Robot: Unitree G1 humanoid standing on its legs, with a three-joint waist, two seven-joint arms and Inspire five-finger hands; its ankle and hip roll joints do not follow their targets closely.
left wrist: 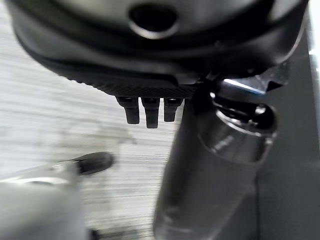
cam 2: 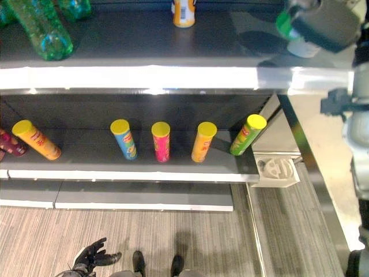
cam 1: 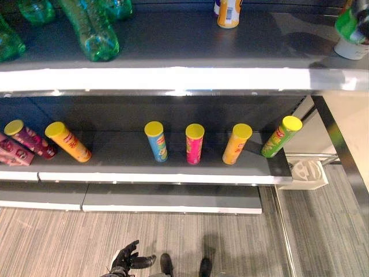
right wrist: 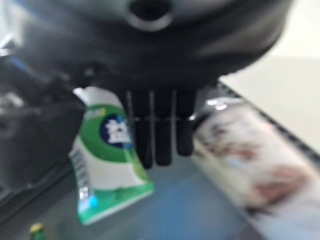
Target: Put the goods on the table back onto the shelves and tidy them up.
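The black left hand [cam 1: 128,258], at seven o'clock in the left eye view, has slim, jointed black fingers [left wrist: 146,110]. In its wrist view the hand's bulk is a dark rounded housing with a round recess at twelve o'clock and a finely knurled black lower edge; the glossy dark-grey thumb [left wrist: 215,165] is thick and cylindrical, with a small bright metal fitting at its base. The right hand [cam 2: 323,23], at one o'clock in the right eye view, is a dark grey rounded block on a silver-grey arm [cam 2: 360,133] with a black bracket.
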